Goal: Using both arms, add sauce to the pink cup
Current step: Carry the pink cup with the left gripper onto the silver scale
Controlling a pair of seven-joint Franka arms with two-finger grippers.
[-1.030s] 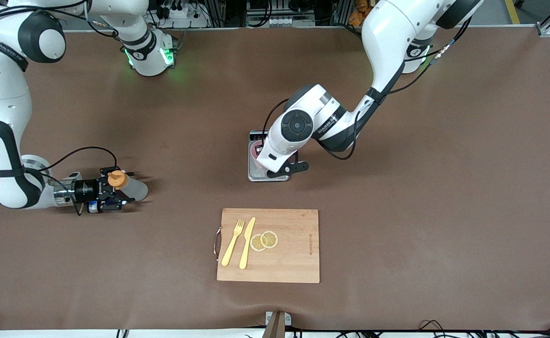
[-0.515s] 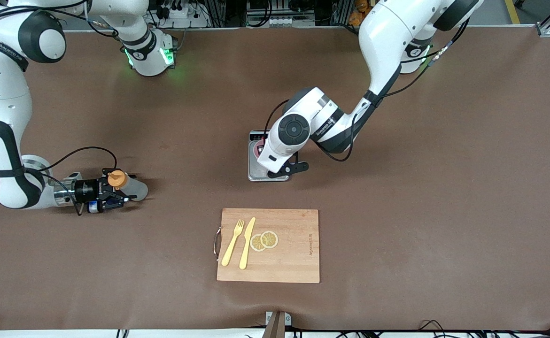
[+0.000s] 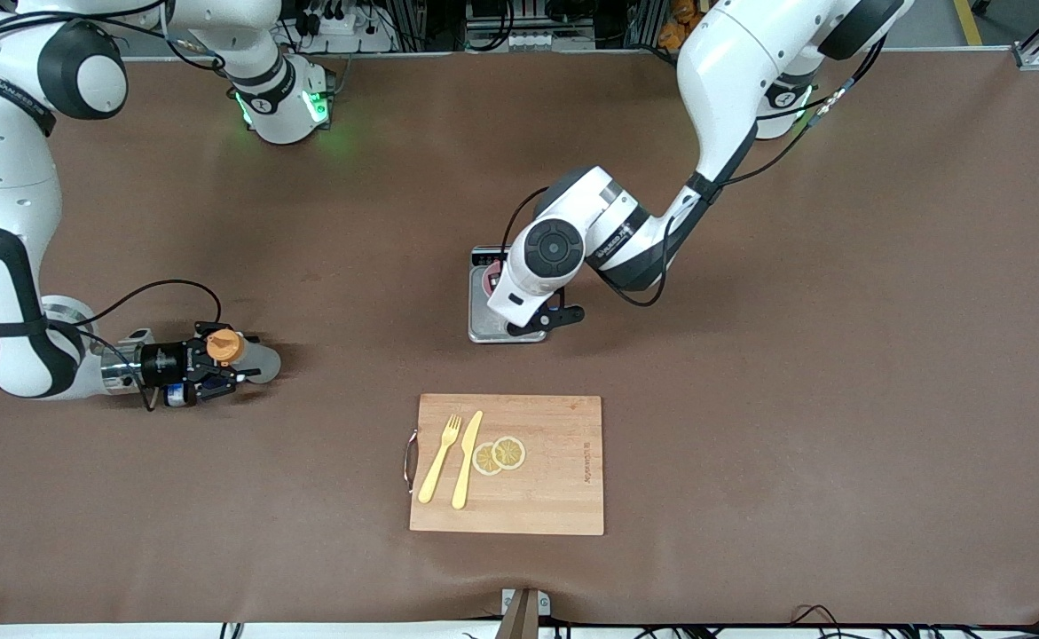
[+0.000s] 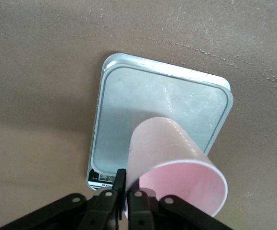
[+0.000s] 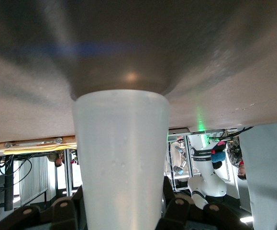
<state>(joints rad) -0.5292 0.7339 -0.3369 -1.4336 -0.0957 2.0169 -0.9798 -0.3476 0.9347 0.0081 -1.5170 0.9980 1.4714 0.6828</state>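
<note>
Where the brown worktop (image 3: 750,399) comes closest to the front camera, a rectangular wooden cutting board (image 3: 554,497) lies near the middle of that edge, carrying a yellow plastic fork (image 3: 440,459), a yellow plastic knife (image 3: 466,460) and two pale lemon slices (image 3: 499,455).

Farther from the camera, toward the right arm's end of the worktop, the right gripper (image 3: 228,370) lies low and level at the small frosted-white squeeze bottle of sauce with its orange nozzle cap (image 3: 233,354), its black fingers (image 5: 175,211) clamped on the sides of the bottle's translucent body, which stands upright on the worktop.

Farther still, near the worktop's middle, a small steel-plated kitchen scale (image 4: 162,115) sits flat. The left gripper (image 4: 124,195) is over it, its fingers (image 4: 139,201) pinched together on the rim wall of the small pale pink translucent plastic cup (image 4: 171,165). The cup tilts, its base toward the steel plate; whether it touches the plate cannot be told.
</note>
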